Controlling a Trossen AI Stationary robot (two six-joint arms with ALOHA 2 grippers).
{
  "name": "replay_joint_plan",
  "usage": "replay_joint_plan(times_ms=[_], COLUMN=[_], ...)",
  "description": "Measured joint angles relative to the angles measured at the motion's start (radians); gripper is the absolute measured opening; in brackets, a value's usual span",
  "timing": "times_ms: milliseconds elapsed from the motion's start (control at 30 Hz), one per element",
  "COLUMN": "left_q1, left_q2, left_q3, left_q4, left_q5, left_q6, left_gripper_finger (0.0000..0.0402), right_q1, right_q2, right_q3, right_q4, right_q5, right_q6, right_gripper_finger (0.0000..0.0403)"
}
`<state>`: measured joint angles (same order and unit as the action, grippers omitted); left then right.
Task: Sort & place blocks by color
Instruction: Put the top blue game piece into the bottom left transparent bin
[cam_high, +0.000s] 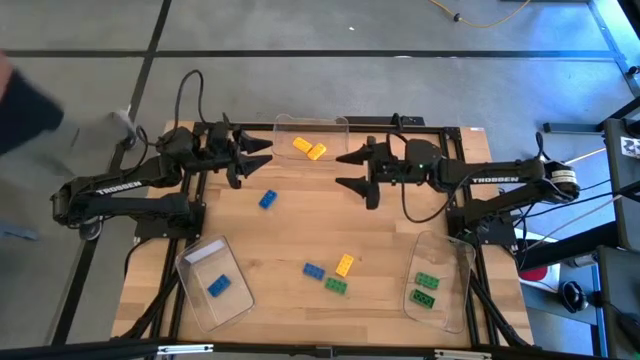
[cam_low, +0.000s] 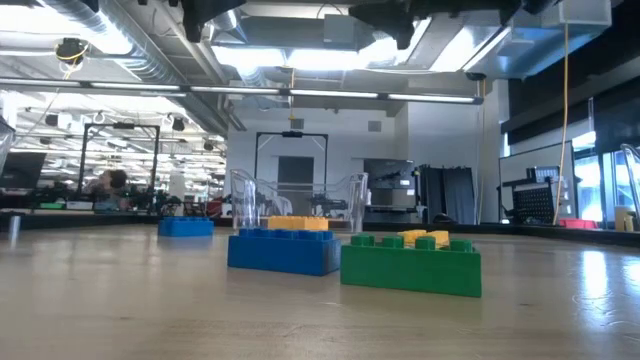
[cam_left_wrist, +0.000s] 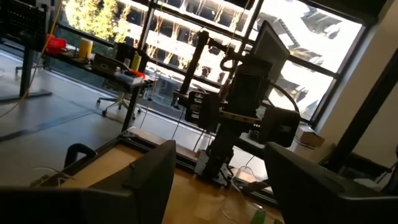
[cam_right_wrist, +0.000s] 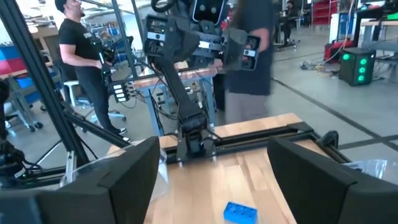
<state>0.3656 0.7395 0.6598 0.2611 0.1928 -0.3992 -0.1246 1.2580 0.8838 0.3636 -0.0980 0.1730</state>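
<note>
Both grippers hover open and empty above the table's far half, facing each other: my left gripper (cam_high: 256, 155) at the left, my right gripper (cam_high: 347, 170) at the right. Two yellow blocks (cam_high: 309, 148) lie in the far clear tray (cam_high: 330, 124). One blue block (cam_high: 267, 200) lies alone on the wood; it also shows below my right gripper's fingers as the blue block (cam_right_wrist: 240, 213). A blue block (cam_high: 313, 270), a yellow block (cam_high: 344, 264) and a green block (cam_high: 335, 286) lie close together near the front. Another blue block (cam_high: 218, 286) lies in the near left tray, two green blocks (cam_high: 425, 290) in the near right tray.
The near left tray (cam_high: 195, 258) and near right tray (cam_high: 455, 262) stand at the front corners. In the low view the blue block (cam_low: 285, 250) and the green block (cam_low: 410, 265) lie closest. A person (cam_right_wrist: 78, 56) stands beyond the table; a blurred sleeve (cam_high: 20, 100) shows at the far left.
</note>
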Motion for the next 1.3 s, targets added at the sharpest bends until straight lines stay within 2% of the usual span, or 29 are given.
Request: replay_joint_plan(times_ms=[533,633,733,867,1000,1133,1300], left_q1=[0.0,0.0,0.0,0.0,0.0,-0.006,-0.03], left_q2=[0.0,0.0,0.028,0.101,0.219,0.349,0.503], left_q3=[0.0,0.0,0.0,0.0,-0.001,0.0,-0.001], left_q4=[-0.002,-0.031,-0.124,-0.349,-0.62,-0.813,-0.813], left_q5=[-0.01,-0.064,-0.11,-0.137,-0.149,-0.157,-0.166], left_q6=[0.04,0.032,-0.043,-0.136,-0.25,-0.298,-0.299], left_gripper_finger=[0.0237,0.0237,0.0237,0.0237,0.0237,0.0237,0.0237], right_q1=[0.0,0.0,0.0,0.0,0.0,0.0,0.0], right_q2=[0.001,0.001,0.001,0.001,0.0,0.0,0.0], right_q3=[0.0,0.0,0.0,0.001,0.001,0.001,0.001], right_q4=[-0.044,-0.044,-0.044,-0.044,-0.046,-0.052,-0.056], right_q5=[0.001,0.012,0.037,0.039,0.038,0.046,0.052], right_q6=[0.032,0.032,0.033,0.035,0.035,0.035,0.035], right_gripper_finger=[0.03,0.03,0.03,0.03,0.03,0.03,0.03])
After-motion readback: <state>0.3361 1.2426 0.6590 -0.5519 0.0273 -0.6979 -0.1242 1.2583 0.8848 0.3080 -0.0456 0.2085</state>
